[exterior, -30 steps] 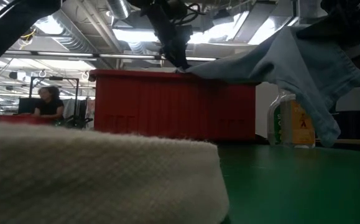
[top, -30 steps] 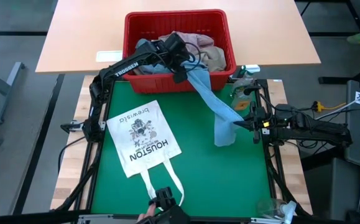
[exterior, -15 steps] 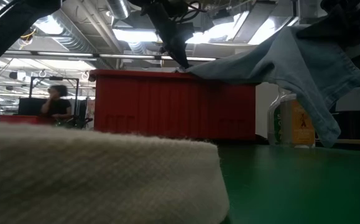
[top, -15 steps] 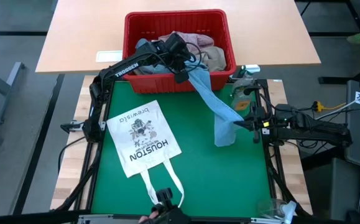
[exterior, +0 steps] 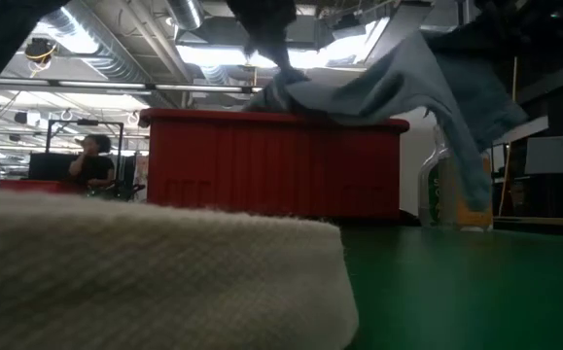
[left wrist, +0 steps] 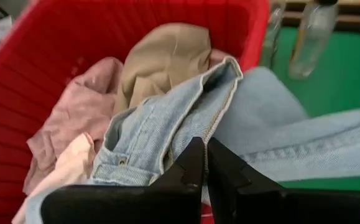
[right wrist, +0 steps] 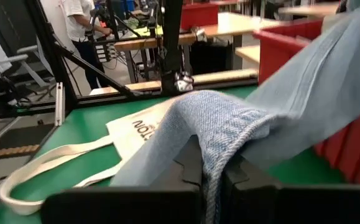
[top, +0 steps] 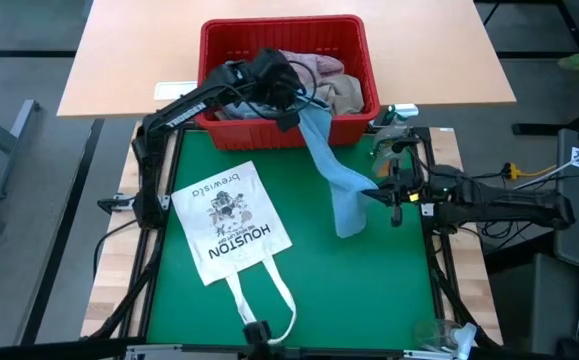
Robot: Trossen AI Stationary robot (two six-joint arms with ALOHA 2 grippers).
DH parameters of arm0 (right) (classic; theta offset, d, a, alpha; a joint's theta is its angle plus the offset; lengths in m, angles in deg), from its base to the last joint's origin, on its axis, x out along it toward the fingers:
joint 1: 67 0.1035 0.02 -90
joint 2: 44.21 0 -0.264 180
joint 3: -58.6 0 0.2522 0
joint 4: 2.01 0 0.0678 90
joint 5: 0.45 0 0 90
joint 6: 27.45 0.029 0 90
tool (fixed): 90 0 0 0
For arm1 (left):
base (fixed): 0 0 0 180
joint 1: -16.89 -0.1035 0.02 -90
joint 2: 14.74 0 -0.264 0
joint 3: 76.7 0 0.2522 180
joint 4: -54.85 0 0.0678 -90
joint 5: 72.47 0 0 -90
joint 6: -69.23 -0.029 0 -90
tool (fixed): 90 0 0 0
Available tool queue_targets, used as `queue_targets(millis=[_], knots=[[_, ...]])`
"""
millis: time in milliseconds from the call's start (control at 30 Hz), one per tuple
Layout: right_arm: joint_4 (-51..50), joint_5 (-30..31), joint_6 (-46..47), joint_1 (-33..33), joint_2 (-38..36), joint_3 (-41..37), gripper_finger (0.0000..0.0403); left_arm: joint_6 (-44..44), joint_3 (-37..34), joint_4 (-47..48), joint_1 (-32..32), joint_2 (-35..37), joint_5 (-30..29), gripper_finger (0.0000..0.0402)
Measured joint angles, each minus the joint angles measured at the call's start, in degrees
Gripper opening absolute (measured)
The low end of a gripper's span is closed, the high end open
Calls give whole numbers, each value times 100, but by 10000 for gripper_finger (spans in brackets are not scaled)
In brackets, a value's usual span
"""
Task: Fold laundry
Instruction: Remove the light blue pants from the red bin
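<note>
Light blue denim jeans [top: 329, 165] run from the red basket [top: 359, 60] over its near rim and out above the green mat [top: 389, 290]. My left gripper [top: 289, 112] is shut on them at the basket's near rim. My right gripper [top: 371, 194] is shut on the leg over the mat's right side. A tan cloth [left wrist: 164, 59] and a pink shirt [left wrist: 74, 118] lie in the basket. My left gripper pinches a bunched fold of the jeans beside the waistband [left wrist: 186, 134] between its two fingers, slanting down from the table's left. That upper part is raised above the basket's rim. My right gripper pinches the leg [right wrist: 214, 134] near its lower end, level from the table's right. The denim drapes over the fingers, and the hem [top: 347, 225] hangs below them.
A white printed tote bag [top: 231, 222] lies flat on the mat's left half, its handles toward the near edge. A spray bottle [top: 389, 125] stands at the mat's far right corner. The basket sits on a wooden table [top: 119, 60] beyond the mat.
My left gripper has risen at the basket's near rim and drawn the jeans' upper part up off the rim. My right gripper has gone a little toward the table's left with the leg, and the hanging hem has swung left with it.
</note>
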Motion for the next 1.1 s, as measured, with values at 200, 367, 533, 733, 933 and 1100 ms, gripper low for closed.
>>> queue_targets(millis=[200,367,533,733,933,1100], knots=[[1692,4,-515,0,1221,-2,7,15,0,6,125,590,-6,2],[3342,89,-909,-2,2315,2,7,15,0,3,178,1081,-5,2],[4608,594,-1282,-2,3234,48,7,15,0,-1,180,1573,-135,2],[4372,1247,-1672,-2,4143,618,7,-10,1,2,182,2158,-383,2],[3469,1419,-1695,-2,4862,1336,7,-13,2,-5,182,2662,-769,2],[2475,1488,-1790,-2,5164,1840,7,-27,2,4,187,2977,-895,2]])
